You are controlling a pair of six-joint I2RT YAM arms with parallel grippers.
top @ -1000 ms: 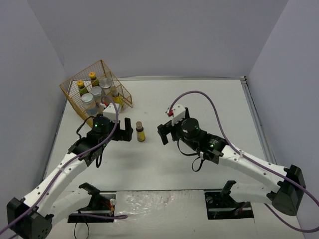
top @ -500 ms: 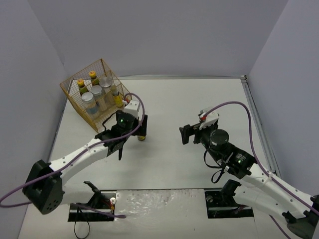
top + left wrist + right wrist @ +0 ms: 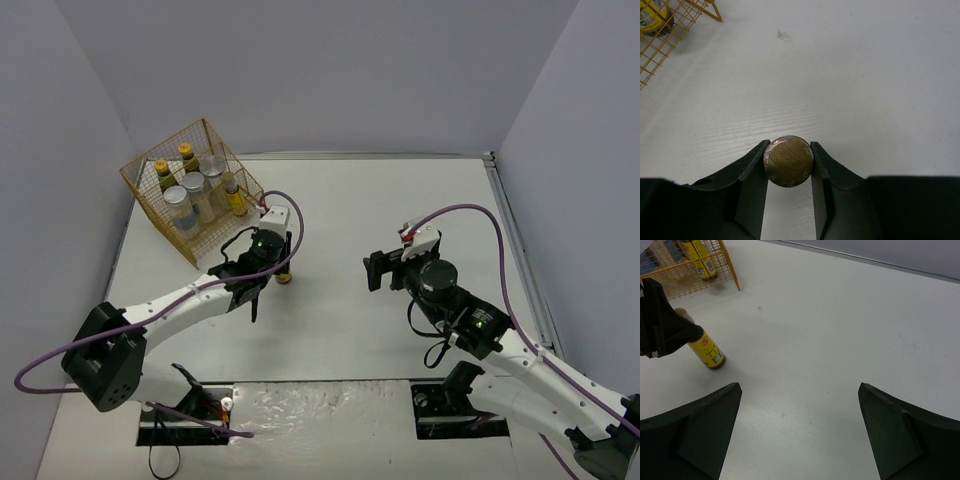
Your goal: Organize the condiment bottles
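Observation:
One slim condiment bottle (image 3: 285,277) with a yellow label stands on the white table (image 3: 400,200), right of the wire basket (image 3: 150,168). My left gripper (image 3: 276,262) is shut on its cap. From above in the left wrist view, the round gold cap (image 3: 788,161) is pinched between both black fingers (image 3: 752,170) of the left gripper (image 3: 789,146). The right wrist view shows the same bottle (image 3: 707,351), its base on the table. My right gripper (image 3: 797,410) (image 3: 377,270) hangs open and empty over bare table to the right.
The yellow wire basket (image 3: 728,270) at the back left holds three slim yellow-capped bottles (image 3: 186,156) and three squat silver-lidded jars (image 3: 193,184). Grey walls close in the table on three sides. A purple cable loops over each arm.
My left gripper has moved right onto the lone bottle and shut on its cap. The right arm drew back to the right a second ago and has since held still, open.

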